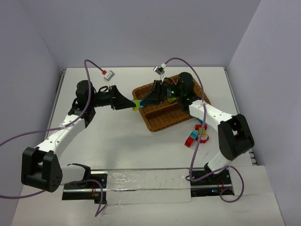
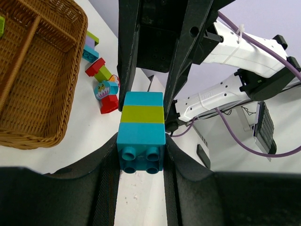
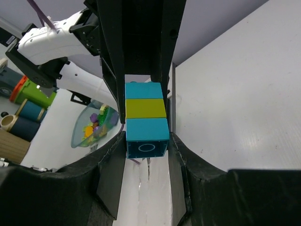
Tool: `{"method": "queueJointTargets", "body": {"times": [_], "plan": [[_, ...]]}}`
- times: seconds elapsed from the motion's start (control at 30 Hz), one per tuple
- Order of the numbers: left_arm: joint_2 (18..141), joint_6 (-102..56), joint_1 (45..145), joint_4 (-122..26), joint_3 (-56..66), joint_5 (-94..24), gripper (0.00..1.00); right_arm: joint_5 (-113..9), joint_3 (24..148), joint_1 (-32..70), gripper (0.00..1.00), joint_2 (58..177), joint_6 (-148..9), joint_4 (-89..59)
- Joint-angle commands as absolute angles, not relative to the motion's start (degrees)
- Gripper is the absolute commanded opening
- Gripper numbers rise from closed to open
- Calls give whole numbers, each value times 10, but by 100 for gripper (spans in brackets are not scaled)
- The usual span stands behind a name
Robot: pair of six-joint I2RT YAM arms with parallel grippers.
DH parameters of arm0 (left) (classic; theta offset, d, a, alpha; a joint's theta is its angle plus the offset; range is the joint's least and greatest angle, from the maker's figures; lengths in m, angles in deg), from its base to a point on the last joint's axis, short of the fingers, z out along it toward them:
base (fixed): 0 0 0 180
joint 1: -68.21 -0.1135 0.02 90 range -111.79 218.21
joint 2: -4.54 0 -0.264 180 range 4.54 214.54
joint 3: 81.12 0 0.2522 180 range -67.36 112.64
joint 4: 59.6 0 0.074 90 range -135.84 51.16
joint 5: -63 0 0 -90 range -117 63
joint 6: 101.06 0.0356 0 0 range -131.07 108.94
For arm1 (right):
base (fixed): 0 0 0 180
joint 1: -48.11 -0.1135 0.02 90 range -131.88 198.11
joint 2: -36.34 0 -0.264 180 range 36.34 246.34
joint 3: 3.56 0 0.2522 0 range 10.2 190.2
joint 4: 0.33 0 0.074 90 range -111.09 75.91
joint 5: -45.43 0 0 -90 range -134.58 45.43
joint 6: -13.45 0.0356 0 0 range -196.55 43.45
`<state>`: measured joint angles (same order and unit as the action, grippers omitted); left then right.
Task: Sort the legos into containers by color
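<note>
While both of my claws are closed on the same stack [image 1: 137, 104], very little of the sorting looks done. My left claw [image 2: 141, 157] pinches the cyan brick at one end and my right claw [image 3: 146, 147] pinches the cyan brick at the other. The stack hangs in the air between them, just beside the left corner of the wicker tray [image 1: 162, 126] and above the table [image 1: 117, 146]. I judge this a pull-apart step: the colours are joined and must come apart before any of them can go into a slot.

The left wrist view shows two of the tray's slots. They are bare wicker apart from one yellow-green piece [image 2: 2, 26] at the picture's edge. From above, my right arm hides much of the rest, so I cannot tell what else lies inside. The loose legos [image 1: 197, 134] lie in a cluster on the table near the tray's near right edge, all unsorted.

Counting: one tray, and one stack of three bricks, two cyan with one yellow-green between. The cluster holds about seven pieces: two red, two cyan, two yellow-green and one pale purple. They overlap, so that count is rough.
</note>
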<state>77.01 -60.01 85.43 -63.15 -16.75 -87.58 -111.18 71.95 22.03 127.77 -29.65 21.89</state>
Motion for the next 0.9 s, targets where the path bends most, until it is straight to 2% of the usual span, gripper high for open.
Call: {"method": "queueJointTargets", "body": {"times": [0.0,0.17,0.37,0.4,0.63,0.87], "plan": [[745,-567,855,-604,-135,-868,0,-1076,698,239,0,1257,-315,219],[736,-555,847,-584,-127,-859,0,-971,725,247,0,1220,-475,-17],[740,-568,846,-599,-131,-851,0,-821,749,248,0,1196,-543,-170],[740,-567,846,-596,-131,-848,0,-767,752,248,0,1192,-548,-194],[739,-555,846,-568,-127,-819,0,-509,727,251,0,1193,-546,-284],[745,-558,846,-569,-125,-813,0,-474,705,248,2,1218,-545,-287]]}}
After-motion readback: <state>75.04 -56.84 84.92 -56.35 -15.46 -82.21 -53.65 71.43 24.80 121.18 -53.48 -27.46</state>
